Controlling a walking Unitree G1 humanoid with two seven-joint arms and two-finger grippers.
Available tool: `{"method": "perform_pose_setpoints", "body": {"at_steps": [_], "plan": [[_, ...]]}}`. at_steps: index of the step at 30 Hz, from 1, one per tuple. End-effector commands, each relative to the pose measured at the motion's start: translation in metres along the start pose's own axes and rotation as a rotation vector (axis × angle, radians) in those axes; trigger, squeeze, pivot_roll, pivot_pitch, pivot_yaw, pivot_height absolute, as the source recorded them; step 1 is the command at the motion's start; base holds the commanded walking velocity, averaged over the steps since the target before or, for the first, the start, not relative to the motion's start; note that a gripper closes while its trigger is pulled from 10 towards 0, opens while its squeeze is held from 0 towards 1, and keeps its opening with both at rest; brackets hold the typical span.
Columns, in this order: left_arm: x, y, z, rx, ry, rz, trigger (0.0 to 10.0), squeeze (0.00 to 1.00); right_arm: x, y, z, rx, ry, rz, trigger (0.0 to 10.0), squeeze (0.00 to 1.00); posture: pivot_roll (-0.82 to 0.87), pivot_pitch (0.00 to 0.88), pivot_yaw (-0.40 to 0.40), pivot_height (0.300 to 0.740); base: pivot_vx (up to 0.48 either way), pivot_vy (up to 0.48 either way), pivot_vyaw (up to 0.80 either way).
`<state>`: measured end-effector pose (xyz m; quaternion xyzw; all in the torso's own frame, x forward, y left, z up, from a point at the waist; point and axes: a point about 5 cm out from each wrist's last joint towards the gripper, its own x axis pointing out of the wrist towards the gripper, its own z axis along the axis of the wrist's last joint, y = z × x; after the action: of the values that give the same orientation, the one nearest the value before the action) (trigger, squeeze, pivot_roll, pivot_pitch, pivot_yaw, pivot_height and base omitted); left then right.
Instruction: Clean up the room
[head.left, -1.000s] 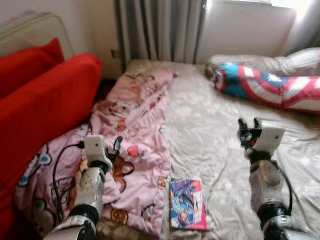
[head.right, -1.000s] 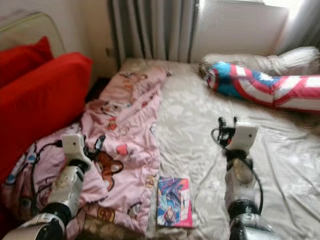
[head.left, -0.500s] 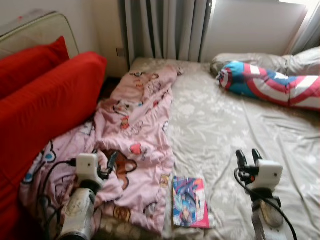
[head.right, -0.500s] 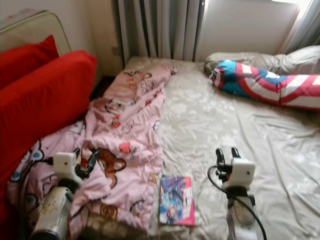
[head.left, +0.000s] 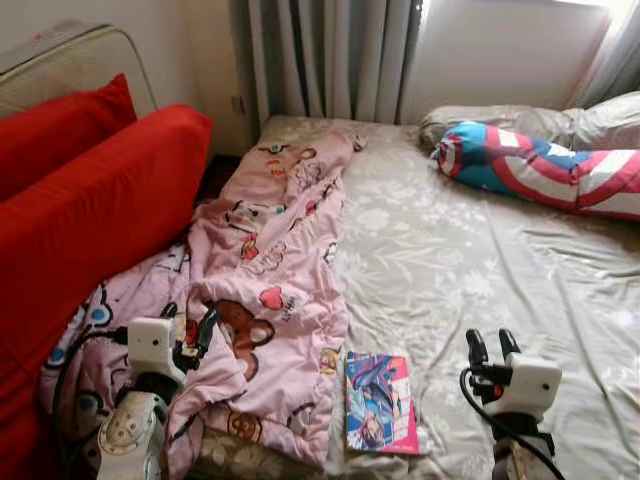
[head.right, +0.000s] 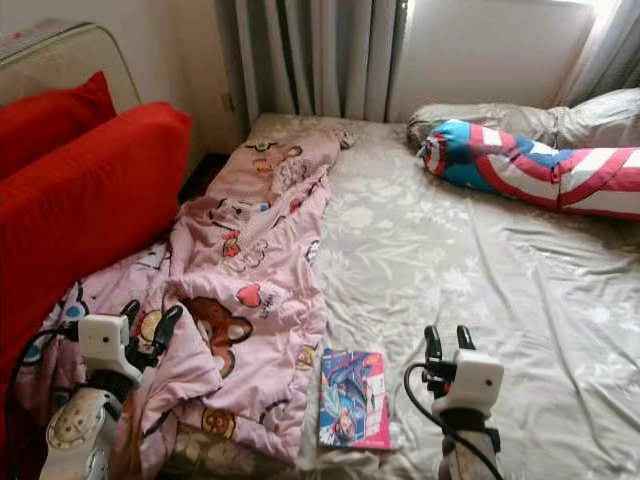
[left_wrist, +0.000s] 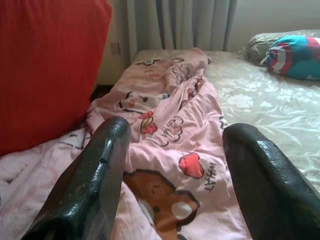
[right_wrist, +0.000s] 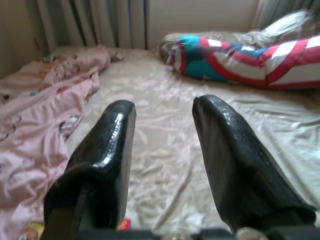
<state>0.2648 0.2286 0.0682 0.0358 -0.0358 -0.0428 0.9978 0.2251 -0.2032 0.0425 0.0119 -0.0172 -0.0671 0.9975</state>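
A crumpled pink cartoon-print blanket (head.left: 280, 270) runs down the left side of the bed (head.left: 470, 260). A colourful book (head.left: 380, 402) lies flat near the bed's front edge, just right of the blanket. My left gripper (head.left: 190, 320) hovers open over the blanket's lower end, nothing between its fingers (left_wrist: 90, 185). My right gripper (head.left: 493, 345) stands open above the grey sheet, to the right of the book, with its fingers (right_wrist: 107, 150) empty.
A red sofa with red cushions (head.left: 90, 200) presses against the bed's left side. A bolster in red, white and blue stripes (head.left: 540, 165) and grey pillows (head.left: 600, 110) lie at the far right. Grey curtains (head.left: 330, 60) hang behind the bed.
Both arms have drawn back toward me, and the right one has dropped lower. The camera's view is almost unchanged. The blanket and book lie where they were.
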Motion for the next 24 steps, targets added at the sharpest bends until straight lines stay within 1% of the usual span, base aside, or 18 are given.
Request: {"method": "perform_pose_setpoints", "body": {"at_steps": [1,4,5,6,7,9,11,13,16,18,23,24], "plan": [[0.002,-0.001,0.001,0.003,0.007,-0.011,10.0,0.00,-0.002,-0.006,0.003,-0.005,0.011,-0.007,10.0,0.00,-0.08,0.000,-0.021,0.740,0.000,0.000,0.00],[0.001,-0.006,0.001,0.000,0.011,-0.015,10.0,0.00,-0.004,-0.008,0.002,-0.006,0.029,-0.001,10.0,0.00,-0.07,0.000,-0.007,0.740,0.000,0.000,0.00],[0.000,-0.010,0.003,-0.002,0.017,-0.018,10.0,0.00,-0.004,-0.005,0.000,0.004,0.044,0.017,10.0,0.00,-0.07,0.000,0.016,0.740,0.000,0.000,0.00],[0.000,-0.010,0.003,-0.002,0.017,-0.018,10.0,0.00,-0.004,-0.005,0.000,0.004,0.044,0.017,10.0,0.00,-0.07,0.000,0.016,0.740,0.000,0.000,0.00],[0.000,-0.011,0.003,-0.004,0.021,-0.020,10.0,0.00,-0.004,-0.003,0.000,0.011,0.048,0.032,10.0,0.00,-0.07,0.000,0.022,0.740,0.000,0.000,0.00],[0.003,-0.013,0.004,-0.012,0.029,-0.032,10.0,0.00,-0.001,0.005,0.003,-0.023,0.036,0.109,10.0,0.00,-0.08,0.000,0.036,0.740,0.000,0.000,0.00],[0.006,-0.015,0.005,-0.011,0.035,-0.058,10.0,0.00,0.002,0.008,0.007,-0.029,0.035,0.131,10.0,0.00,-0.07,0.000,0.025,0.740,0.000,0.000,0.00],[0.009,-0.018,0.008,-0.005,0.020,-0.071,10.0,0.00,0.009,0.004,0.012,-0.023,0.030,0.108,10.0,0.00,-0.06,0.000,0.006,0.740,0.000,0.000,0.00],[0.010,-0.019,0.008,-0.007,0.019,-0.067,10.0,0.00,0.012,0.003,0.015,-0.006,0.030,0.072,10.0,0.00,-0.07,0.000,-0.018,0.740,0.000,0.000,0.00],[0.010,-0.020,0.007,-0.013,0.017,-0.061,10.0,0.00,0.013,0.003,0.017,-0.007,0.033,0.061,10.0,0.00,-0.06,0.000,-0.031,0.740,0.000,0.000,0.00],[0.009,-0.024,0.008,-0.021,0.017,-0.051,10.0,0.00,0.015,0.001,0.016,0.003,0.064,0.032,10.0,0.00,-0.06,0.000,-0.034,0.740,0.000,0.000,0.00],[0.007,-0.025,0.008,-0.023,0.023,-0.048,10.0,0.00,0.014,-0.001,0.014,0.002,0.077,0.020,10.0,0.00,-0.06,0.000,-0.034,0.731,0.000,0.000,0.00]]}}
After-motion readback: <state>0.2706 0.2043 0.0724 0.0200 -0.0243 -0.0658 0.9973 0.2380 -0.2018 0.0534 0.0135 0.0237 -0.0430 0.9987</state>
